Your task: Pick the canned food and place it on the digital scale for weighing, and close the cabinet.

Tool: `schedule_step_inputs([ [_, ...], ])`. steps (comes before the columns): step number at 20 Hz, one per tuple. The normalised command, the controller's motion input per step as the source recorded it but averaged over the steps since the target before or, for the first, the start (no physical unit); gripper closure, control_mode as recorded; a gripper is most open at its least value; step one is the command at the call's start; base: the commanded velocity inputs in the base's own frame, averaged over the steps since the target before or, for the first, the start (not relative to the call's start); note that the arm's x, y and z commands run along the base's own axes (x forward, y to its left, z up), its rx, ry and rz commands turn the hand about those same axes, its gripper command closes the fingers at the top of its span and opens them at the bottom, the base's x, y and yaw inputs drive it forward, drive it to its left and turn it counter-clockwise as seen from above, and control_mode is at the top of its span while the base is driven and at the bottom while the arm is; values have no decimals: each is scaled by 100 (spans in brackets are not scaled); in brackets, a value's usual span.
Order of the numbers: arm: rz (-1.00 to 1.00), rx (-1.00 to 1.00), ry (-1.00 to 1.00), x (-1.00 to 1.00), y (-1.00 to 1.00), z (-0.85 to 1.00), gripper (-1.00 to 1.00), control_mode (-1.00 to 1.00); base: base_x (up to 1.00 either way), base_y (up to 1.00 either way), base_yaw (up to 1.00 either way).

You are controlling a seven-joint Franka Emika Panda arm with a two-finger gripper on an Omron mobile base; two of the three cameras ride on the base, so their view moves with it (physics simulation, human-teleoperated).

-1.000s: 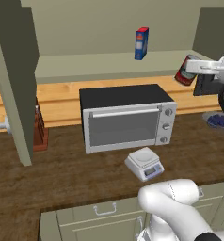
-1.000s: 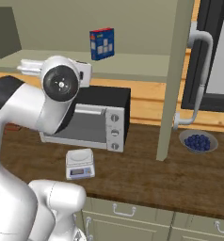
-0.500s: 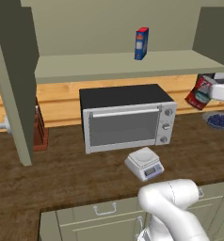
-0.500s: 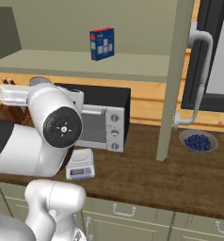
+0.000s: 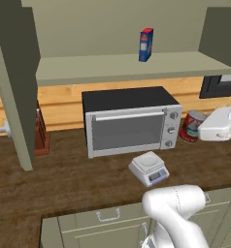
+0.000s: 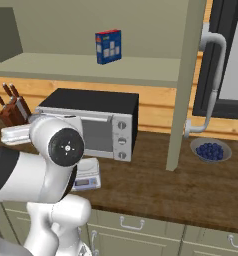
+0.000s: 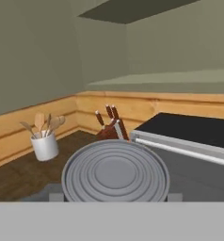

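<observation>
You have the canned food (image 5: 192, 126) in the end effector (image 5: 205, 130), held in the air at the right end of the toaster oven (image 5: 129, 121), above the counter (image 5: 78, 179). In the hand view its ribbed silver end (image 7: 115, 172) is very near the camera, so the fingers close on its sides. I judge the can to be stiff and rather heavy, with a smooth, slippery wall; take hold at the middle of its height. The digital scale (image 5: 148, 167) is low, in front of the oven, well apart from the can, with its round plate free. The wooden counter looks flat. The cabinet (image 5: 15, 82) above is open, and a blue box (image 5: 145, 44) stands on its shelf.
</observation>
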Motion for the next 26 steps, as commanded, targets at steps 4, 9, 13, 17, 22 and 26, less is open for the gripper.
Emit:
schedule_step_inputs([
  [4, 5, -17, -2, 0, 0, -59, 100, -100, 0, 0, 0],
  [9, 7, -14, 1, 47, 5, -68, 100, -100, 0, 0, 0],
  [13, 5, -2, -3, 49, 0, -72, 100, -100, 0, 0, 0],
  [17, 1, 0, 0, 51, 15, -60, 100, -100, 0, 0, 0],
  [22, 0, 0, 2, 55, 19, -48, 100, -100, 0, 0, 0],
  [26, 0, 0, -1, 34, 6, -55, 100, -100, 0, 0, 0],
])
